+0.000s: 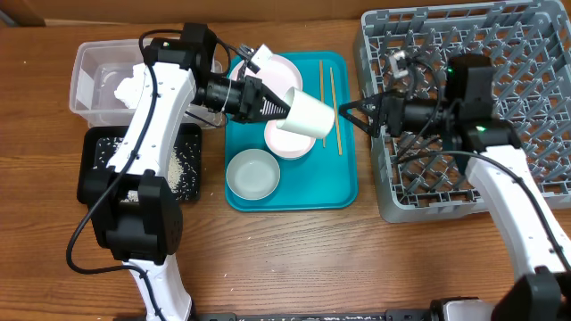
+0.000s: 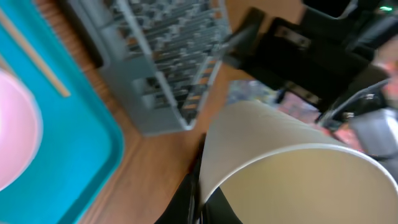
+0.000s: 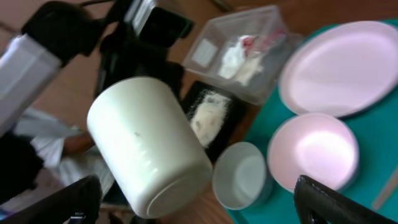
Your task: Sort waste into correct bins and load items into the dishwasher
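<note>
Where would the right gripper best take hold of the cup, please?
Across the side wall near the closed base, coming in from the rack side. The cup hangs tilted with its base pointing at the open right gripper. The left gripper pinches the rim end, leaving only the base half free.

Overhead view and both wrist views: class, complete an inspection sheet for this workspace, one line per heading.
Surface: brown wooden table.
Job's things: small white cup held tilted over the teal rectangular tray; round pale pink plate, one pale pink bowl, one pale blue-grey bowl and thin wooden chopsticks on that tray; crumpled white napkin in the clear plastic tub; whitish rice grains in the shallow black tray; large grey pegged rack alongside.
Clutter: one small unclear item on the rack.
Jaws: left jaws shut on the cup; right jaws open, near its base.
Cables: black cables along both arms.
Surroundings: blurred objects and cloth beyond the table.
</note>
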Available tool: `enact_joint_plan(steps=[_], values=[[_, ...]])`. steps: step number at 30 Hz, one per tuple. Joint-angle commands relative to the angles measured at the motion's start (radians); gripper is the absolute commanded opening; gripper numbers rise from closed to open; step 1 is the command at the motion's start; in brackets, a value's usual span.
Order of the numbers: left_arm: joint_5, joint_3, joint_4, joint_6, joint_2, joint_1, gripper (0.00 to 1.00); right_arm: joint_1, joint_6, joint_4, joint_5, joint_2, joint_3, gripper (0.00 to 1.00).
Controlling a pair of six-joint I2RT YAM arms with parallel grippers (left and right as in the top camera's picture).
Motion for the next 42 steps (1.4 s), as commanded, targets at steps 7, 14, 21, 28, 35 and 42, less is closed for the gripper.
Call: enact_joint_plan(steps=[7, 14, 21, 28, 35, 42], values=[[0.141, 0.013, 0.002, 0.051, 0.000, -0.003, 0.04, 0.101, 0.040, 0.111, -0.165, 0.023, 0.023, 0.95], [0.173, 0.013, 0.005, 0.052, 0.000, -0.003, 0.04, 0.123, 0.063, 0.162, -0.163, 0.023, 0.024, 0.75], [0.186, 0.013, 0.005, 0.056, 0.000, -0.016, 0.04, 0.124, 0.150, 0.272, -0.159, 0.023, 0.024, 0.68], [0.173, 0.013, 0.005, 0.060, 0.000, -0.026, 0.48, 0.124, 0.172, 0.278, -0.133, 0.023, 0.024, 0.40], [0.095, 0.013, 0.009, 0.059, 0.000, 0.011, 0.76, 0.078, 0.203, 0.257, -0.064, 0.022, 0.024, 0.37], [0.020, 0.013, 0.008, 0.065, 0.000, 0.181, 0.85, -0.060, 0.215, -0.016, 0.150, -0.026, 0.025, 0.38]])
